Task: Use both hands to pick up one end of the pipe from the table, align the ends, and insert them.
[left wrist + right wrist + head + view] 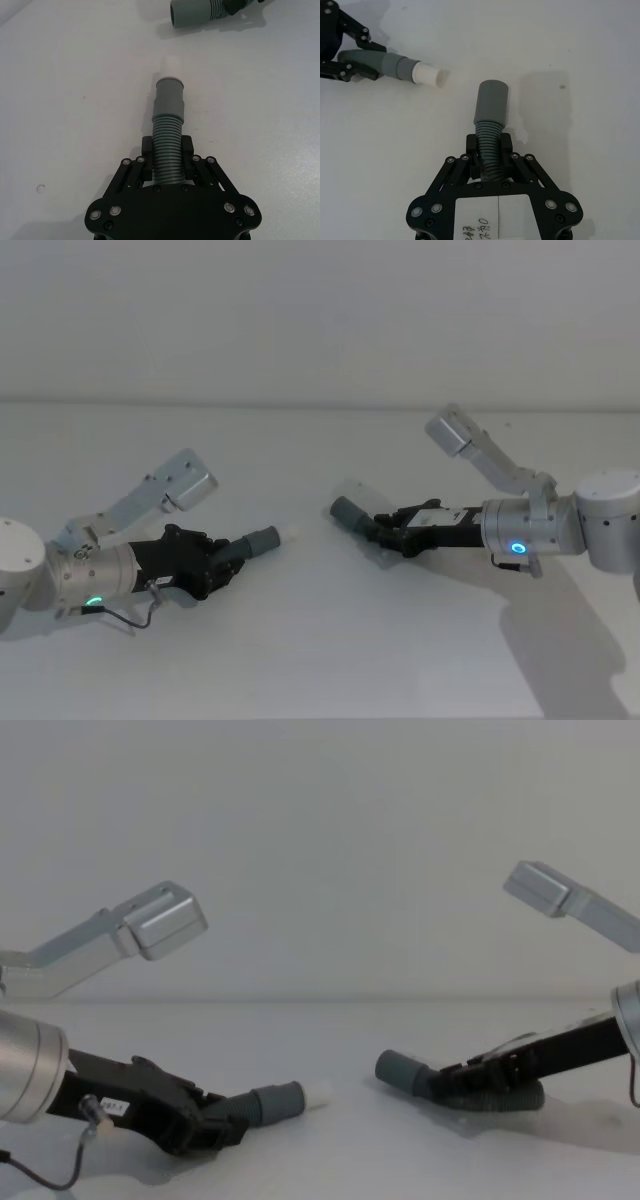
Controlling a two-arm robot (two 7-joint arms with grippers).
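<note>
Your table (320, 670) is plain white, pale wall (300, 310) behind. Left gripper (167, 151) reaches in low, jaws clamped on the white-tipped hose (169, 100); right gripper (489, 147) mirrors it, clamped on the plain-cuffed hose (492, 102). Cuffs face each other, apart, low near the table.

Lab-like test bench — bare white table (320, 670), blank white wall (320, 310)

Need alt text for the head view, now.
Left claw holds the hose piece with the white-tipped cuff, right claw the one with the plain cuff; the cuffs point toward each other across a gap over the white table.
</note>
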